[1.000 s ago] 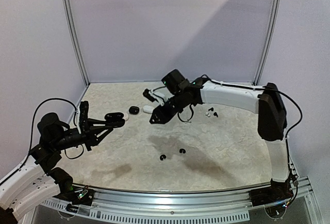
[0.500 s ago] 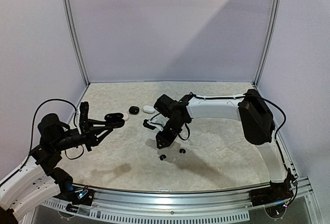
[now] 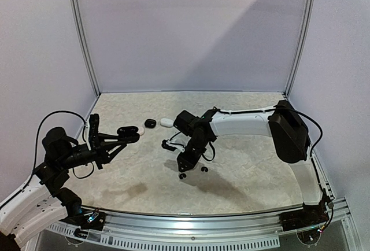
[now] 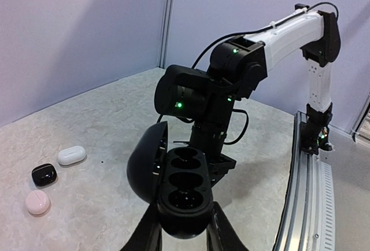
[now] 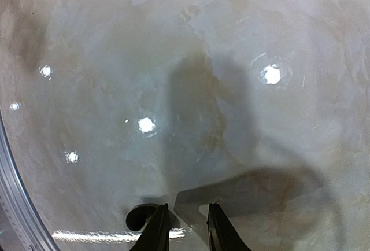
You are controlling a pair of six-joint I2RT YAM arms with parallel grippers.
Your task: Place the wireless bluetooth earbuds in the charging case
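Right claw point(image 5: 186, 210): lowered close to the surface point(image 3: 243, 164) near the middle of the work area. Its fingers are parted, with only bare surface between them. One black earbud point(image 5: 137, 218) lies just outside the left-hand finger in the right wrist view, beside the claw rather than inside it. A second black earbud point(image 3: 203, 169) lies near it on the other side of the claw. From these views I cannot tell whether the fingertips touch the surface.

Left claw point(image 4: 184, 216): clenched on the black charging case point(image 4: 184, 190), held off the surface at the left side. The lid is up and the sockets show empty. The case is well apart from both earbuds.

Also noted: a white case point(image 4: 71, 155), a black case point(image 4: 44, 174) and a pink case point(image 4: 37, 202) lie closed on the surface towards the rear left.

Assessment: the task is at the pickup of the first earbud; nothing is seated yet.

Risks:
- Closing from this position would likely catch nothing, because the earbud sits outside the fingers.
- A sideways correction made this low could knock the earbud and roll it off, since it is small, rounded and glossy.
- A pinch landing off-centre could squirt it out of the fingers.
- A poor grip angle would make seating it in a socket difficult, as the sockets look closely shaped.
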